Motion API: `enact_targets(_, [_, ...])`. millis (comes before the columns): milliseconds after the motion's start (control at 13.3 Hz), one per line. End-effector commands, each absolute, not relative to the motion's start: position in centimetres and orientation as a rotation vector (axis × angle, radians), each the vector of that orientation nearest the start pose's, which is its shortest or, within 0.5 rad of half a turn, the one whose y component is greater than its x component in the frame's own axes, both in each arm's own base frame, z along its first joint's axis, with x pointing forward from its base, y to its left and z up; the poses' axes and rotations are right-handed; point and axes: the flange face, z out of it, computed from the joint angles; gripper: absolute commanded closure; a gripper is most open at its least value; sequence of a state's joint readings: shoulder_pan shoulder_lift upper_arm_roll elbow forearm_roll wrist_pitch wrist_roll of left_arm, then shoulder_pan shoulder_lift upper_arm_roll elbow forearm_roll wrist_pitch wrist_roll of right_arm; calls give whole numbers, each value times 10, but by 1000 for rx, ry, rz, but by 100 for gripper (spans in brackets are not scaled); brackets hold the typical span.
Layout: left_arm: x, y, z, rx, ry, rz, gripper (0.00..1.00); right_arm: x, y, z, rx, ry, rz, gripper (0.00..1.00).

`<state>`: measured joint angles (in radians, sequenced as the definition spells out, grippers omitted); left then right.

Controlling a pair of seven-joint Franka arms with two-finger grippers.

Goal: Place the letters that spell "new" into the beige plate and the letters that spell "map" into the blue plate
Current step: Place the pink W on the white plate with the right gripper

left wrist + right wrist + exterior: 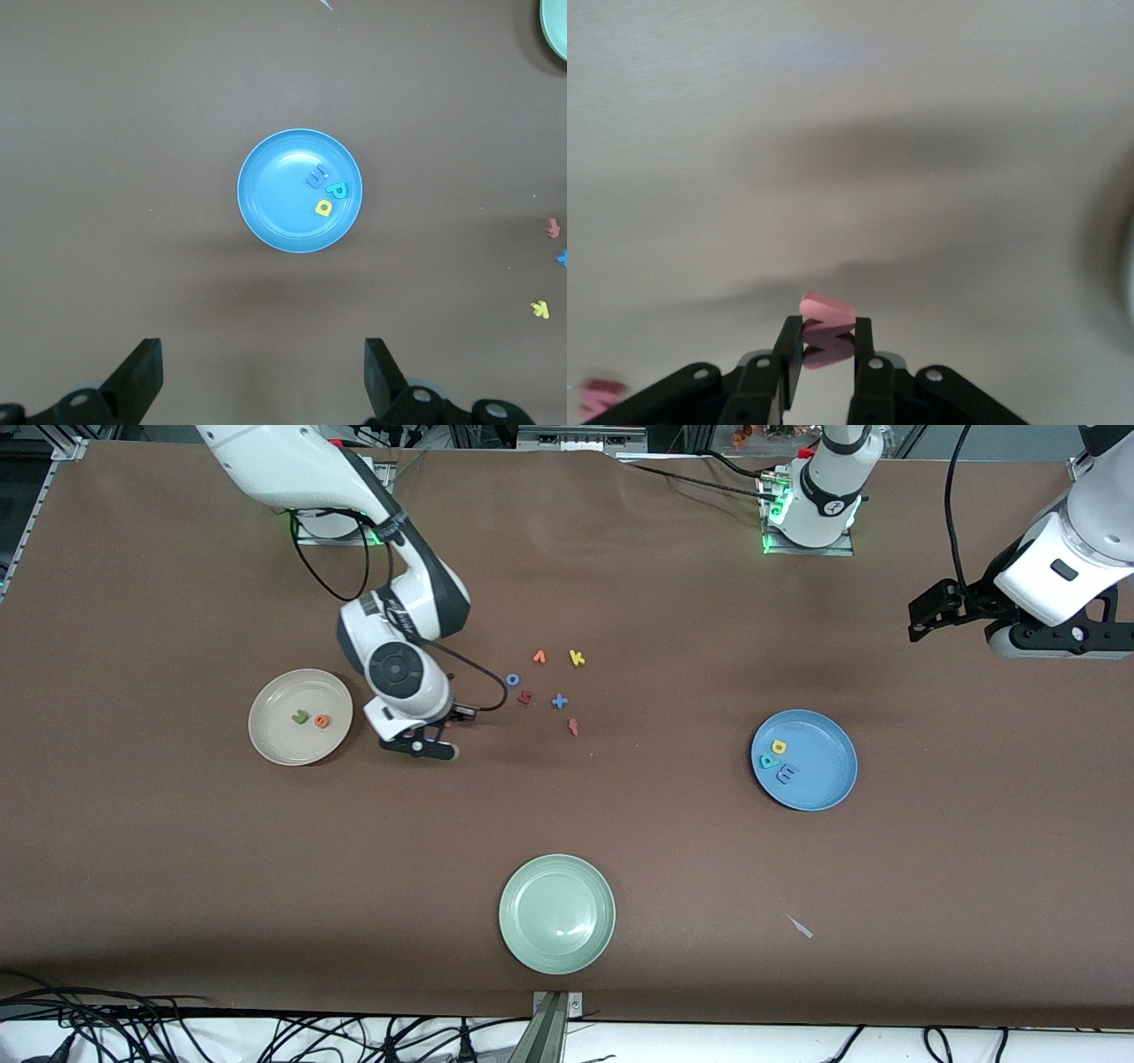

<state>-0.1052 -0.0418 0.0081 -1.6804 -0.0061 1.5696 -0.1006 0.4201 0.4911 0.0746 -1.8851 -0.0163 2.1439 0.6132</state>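
Salmon-red w (pixel 827 326) is pinched between the two fingers of the right pincer (pixel 825 350), low over the bare brown worktop (pixel 177 850) just beside the beige plate (pixel 270 744). The fingers press its outer side edges near the bottom, and the top pokes out above them. It looks like a tiny foam piece, so it is most likely very light and a bit squishy. A soft squeeze should be enough, but such a small thing could twist or pop out if it bumps the plate rim.

Green n (pixel 301 716) and orange e (pixel 322 722) already lie in the beige plate. The blue plate (pixel 266 212) holds the periwinkle-blue m (pixel 316 176), teal p (pixel 336 189) and yellow a (pixel 324 208), close together.

The left pincer (pixel 264 376) waits high over the worktop near the blue plate, fingers wide apart and holding nothing.
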Motion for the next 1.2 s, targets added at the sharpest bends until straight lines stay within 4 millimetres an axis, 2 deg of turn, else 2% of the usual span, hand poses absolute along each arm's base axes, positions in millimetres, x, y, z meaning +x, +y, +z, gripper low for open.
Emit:
enact_targets(0, [539,-52,601,-3117,27,117,0,542,234,255,-3250,42,467,88])
enact_targets(150, [539,-51,601,-3117,27,115,0,549,184,260,-3255,-34,561,88])
enact_targets(226, [539,-50,601,-3119,27,117,0,549,153,262,-3245,-94,554,88])
enact_targets(376, [539,-49,601,-3118,50,117,0,541,118,263,-3228,-177,505,88])
enact_targets(602, [539,-49,601,-3118,50,117,0,513,101,245,-3216,-217,340,87])
enact_targets(752, [538,-49,601,-3117,50,127,0,502,84,241,-3201,-280,315,85])
enact_targets(902, [538,-50,601,-3117,53,125,0,501,73,237,-3197,-316,299,82])
enact_targets(977, [539,-49,603,-3118,50,120,0,502,73,235,-3198,-312,306,46])
enact_targets(1053, [538,-48,603,-3117,48,127,0,503,74,237,-3198,-305,306,0])
enact_targets(1128, [539,-48,602,-3117,48,129,0,508,75,242,-3199,-287,298,0])
